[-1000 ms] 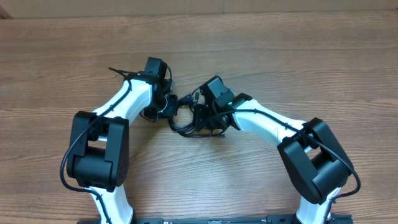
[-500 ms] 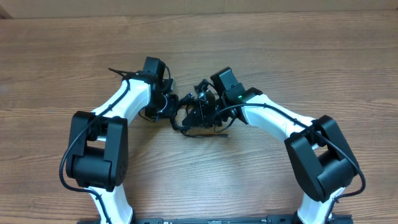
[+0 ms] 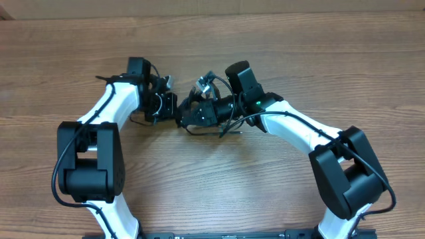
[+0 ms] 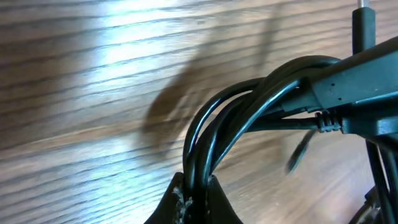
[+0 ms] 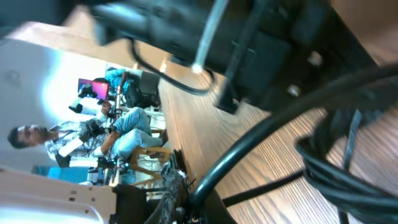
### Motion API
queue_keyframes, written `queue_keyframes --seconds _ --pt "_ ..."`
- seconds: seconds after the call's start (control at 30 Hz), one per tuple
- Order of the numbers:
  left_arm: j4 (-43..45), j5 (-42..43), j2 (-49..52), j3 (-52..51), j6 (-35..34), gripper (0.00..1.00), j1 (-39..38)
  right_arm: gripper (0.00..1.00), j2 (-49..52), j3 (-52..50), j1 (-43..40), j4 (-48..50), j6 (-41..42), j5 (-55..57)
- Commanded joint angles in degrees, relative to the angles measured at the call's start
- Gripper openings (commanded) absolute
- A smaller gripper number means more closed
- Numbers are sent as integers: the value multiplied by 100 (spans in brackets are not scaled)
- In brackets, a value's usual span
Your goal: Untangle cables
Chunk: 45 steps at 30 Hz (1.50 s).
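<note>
I'm working over a wooden table (image 3: pixel 319 60), with the left arm (image 3: pixel 116 106) and the right arm (image 3: pixel 292 129) bent in towards each other near the middle. The cables (image 3: pixel 206 114) hang between them as one dark knot, lifted off the wood or barely brushing it; I can't tell which from above.

The left gripper (image 4: pixel 194 190) is clamped shut on several cords at once, bunched side by side in its jaws. The right gripper (image 5: pixel 186 200) is closed on the cables too; from its wrist view I see one cord running into the fingertips. The two grippers sit very near each other, almost tip to tip.

My worry is that pinch on the left. With several strands caught together, pulling the arms apart would likely tighten the knot rather than open it. A hard pull could also strain a cord where it meets its plug (image 4: pixel 365 28). And with the grippers this close, a small misjudged move could knock one into the other.
</note>
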Motion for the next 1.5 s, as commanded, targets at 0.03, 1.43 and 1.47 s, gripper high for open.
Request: queue_keyframes --seconds 0.03,1.43,1.47 --pt "70 125 -92 87 415 4 -116 4 -678 129 7 680 219 -688" --pt "181 723 -90 87 723 4 -195 9 -686 -68 -507 -4767 874 5088" --pt "166 868 -90 87 723 4 -164 14 -686 -68 -507 -4824 870 5158"
